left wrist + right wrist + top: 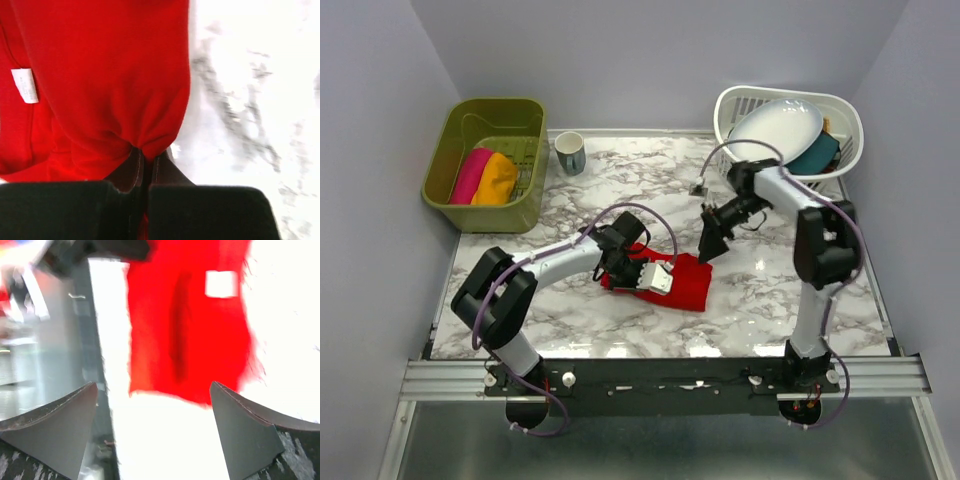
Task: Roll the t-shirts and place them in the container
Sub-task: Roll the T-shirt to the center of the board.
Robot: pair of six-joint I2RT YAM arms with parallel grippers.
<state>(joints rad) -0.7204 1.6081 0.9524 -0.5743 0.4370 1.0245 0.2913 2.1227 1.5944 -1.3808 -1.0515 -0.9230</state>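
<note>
The red t-shirt (690,285) lies folded on the marble table (760,300), right of the green bin (488,216) and nearer to the arms. Its long axis runs about left to right. The left gripper (145,161) hides its left part and pinches a cloth fold. The right gripper (152,386) hangs spread, farther right of the bin; its view is blurred. The shirt's edges lie well apart from the table's edges.

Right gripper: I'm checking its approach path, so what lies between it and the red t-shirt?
Only bare marble tabletop, shown in the right wrist view between the open right gripper and the red t-shirt.
</note>
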